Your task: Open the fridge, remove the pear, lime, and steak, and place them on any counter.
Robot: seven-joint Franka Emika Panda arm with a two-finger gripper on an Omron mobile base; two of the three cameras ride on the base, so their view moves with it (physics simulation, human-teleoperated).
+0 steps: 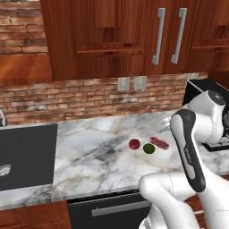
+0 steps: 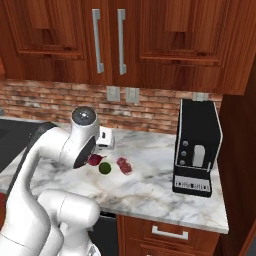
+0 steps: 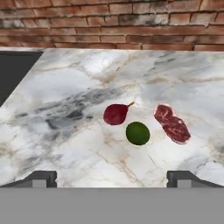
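Marble counter [image 3: 57, 144] bearing three items in a loose cluster: pear [image 3: 116, 113], dark red with a short stem, at left; lime [image 3: 138, 133], dark green, just beside and slightly nearer the camera than the pear; steak [image 3: 172, 124], a flat marbled reddish oval, at right of the lime and clear of it. All three resting directly on the veined white and grey surface, none stacked. Gripper [image 3: 112, 178] above the counter, facing down toward the cluster, jaws spread wide and empty; two dark fingertips [image 3: 41, 178] far apart at the lower edge of the hand view, touching nothing. Brick backsplash [image 1: 67, 96] behind the counter, with three wall outlets [image 1: 132, 83] set in it. Dark wood wall cabinets [image 2: 150, 40] with long silver handles above. Black coffee machine [image 2: 196, 146] standing on the counter, well apart from the food. Black sink set in the counter on the opposite side.
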